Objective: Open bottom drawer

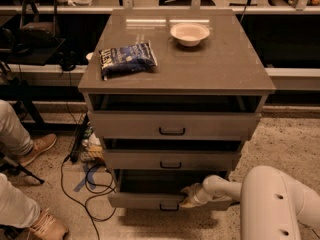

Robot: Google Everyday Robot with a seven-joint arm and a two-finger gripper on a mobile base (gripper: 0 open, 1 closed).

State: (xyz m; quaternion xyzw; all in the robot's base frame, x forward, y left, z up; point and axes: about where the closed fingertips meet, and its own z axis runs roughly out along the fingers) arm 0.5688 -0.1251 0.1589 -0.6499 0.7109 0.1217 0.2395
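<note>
The bottom drawer [136, 200] sits at 6 o'clock in the view, lowest of three grey-taupe fronts, with a small black loop handle [169, 207] at its middle. It stands out a little from the cabinet, and a dark gap shows above its front panel. The gripper [189, 197] rests at the drawer's upper edge, just toward 2 o'clock of the handle. It is half spread, not pressed together. The white arm [272, 204] reaches in from 4 o'clock.

Above come the middle drawer [135, 160] and the top drawer [125, 125], each with the same handle and each showing a dark gap above it. On the cabinet top [225, 69] a blue snack bag [127, 59] lies toward 10 o'clock; its white lettering cannot be read. A pale bowl [189, 33] stands toward 12 o'clock, well apart from the bag.

On the speckled floor at 8 o'clock lie black cables [82, 191], blue tape [85, 176] and two tan shoes [42, 146].
</note>
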